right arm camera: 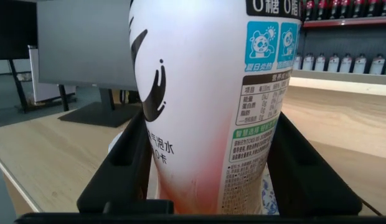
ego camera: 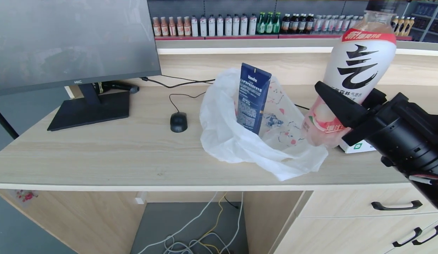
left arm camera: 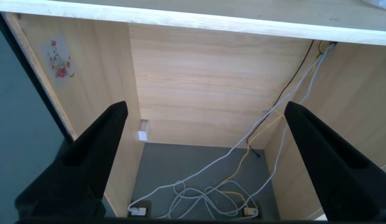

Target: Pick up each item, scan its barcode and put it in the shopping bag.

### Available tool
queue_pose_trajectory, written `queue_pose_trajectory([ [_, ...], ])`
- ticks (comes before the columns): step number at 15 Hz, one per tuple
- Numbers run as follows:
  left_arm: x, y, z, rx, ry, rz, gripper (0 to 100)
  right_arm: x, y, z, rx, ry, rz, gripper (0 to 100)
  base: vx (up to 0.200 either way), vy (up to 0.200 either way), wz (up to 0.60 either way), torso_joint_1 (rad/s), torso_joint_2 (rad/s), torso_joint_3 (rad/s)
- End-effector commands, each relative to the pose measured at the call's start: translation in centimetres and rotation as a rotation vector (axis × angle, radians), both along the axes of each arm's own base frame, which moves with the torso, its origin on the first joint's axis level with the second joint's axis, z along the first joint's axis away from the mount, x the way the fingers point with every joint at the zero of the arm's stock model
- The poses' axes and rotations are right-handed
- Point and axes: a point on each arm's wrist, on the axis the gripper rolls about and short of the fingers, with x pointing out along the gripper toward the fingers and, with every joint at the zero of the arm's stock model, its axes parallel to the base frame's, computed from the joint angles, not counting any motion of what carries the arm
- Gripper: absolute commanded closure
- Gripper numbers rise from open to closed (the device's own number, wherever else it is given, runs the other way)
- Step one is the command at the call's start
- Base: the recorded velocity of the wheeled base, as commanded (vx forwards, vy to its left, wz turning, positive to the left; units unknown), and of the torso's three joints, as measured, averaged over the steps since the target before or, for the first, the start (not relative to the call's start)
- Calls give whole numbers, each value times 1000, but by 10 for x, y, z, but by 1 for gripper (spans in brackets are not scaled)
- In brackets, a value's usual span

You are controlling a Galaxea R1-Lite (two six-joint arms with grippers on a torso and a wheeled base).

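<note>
The desk (ego camera: 99,155) is carrying everything, with the monitor (ego camera: 70,38) standing toward its left end. The shopping bag (ego camera: 233,141) is slumping open near the middle. Just right of it, the right claw (ego camera: 353,106) is clamping the bottle (ego camera: 356,70) low on its body, one finger pressing each side. It is holding the bottle tilted and seemingly off the desk. The left claw (left arm camera: 211,155) is hanging spread wide and empty below the desk edge, facing the cables underneath. A blue tube (ego camera: 253,98) is standing upright inside the bag, and a mouse (ego camera: 178,122) is lying left of the bag.

The grip is sitting well below the bottle's tall upper part, so a quick swing is likely to make it pivot or slip between the fingers. The bag's soft rim is sagging and the tube is taking up part of the opening. A bottle coming in low is therefore risking snagging the plastic or toppling the tube.
</note>
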Motion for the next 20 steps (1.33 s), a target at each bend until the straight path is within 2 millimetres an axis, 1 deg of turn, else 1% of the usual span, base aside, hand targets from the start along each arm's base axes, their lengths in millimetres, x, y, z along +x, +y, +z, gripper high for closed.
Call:
queue_pose_trajectory([
  [1,0,0,0,0,0,0,0,3,-1,-5,-11,19,-12,100,0,0,0,0,0,0],
  [3,0,0,0,0,0,0,0,6,-2,-4,-9,17,-20,100,0,0,0,0,0,0],
  [5,0,0,0,0,0,0,0,15,0,-7,-14,26,-28,100,0,0,0,0,0,0],
  [7,0,0,0,0,0,2,0,29,4,-13,-24,47,-38,100,0,0,0,0,0,0],
  [9,0,0,0,0,0,2,0,43,0,-14,-28,42,-77,100,0,0,0,0,0,0],
  [12,0,0,0,0,0,2,0,54,0,-15,-43,31,-101,100,0,0,0,0,0,0],
  [14,0,0,0,0,0,0,0,66,0,-15,-61,10,-132,100,0,0,0,0,0,0],
  [15,0,0,0,0,0,2,0,75,-4,-14,-79,-15,-167,100,0,0,0,0,0,0],
  [17,0,0,0,0,0,0,0,88,0,-9,-68,-42,-173,100,0,0,0,0,0,0],
  [18,0,0,0,0,0,0,0,92,0,-13,-70,-32,-175,100,0,0,0,0,0,0],
  [19,0,0,0,0,0,0,0,98,-1,-23,-79,2,-180,100,0,0,0,0,0,0],
  [20,0,0,0,0,0,0,0,102,0,-24,-64,12,-172,100,0,0,0,0,0,0],
])
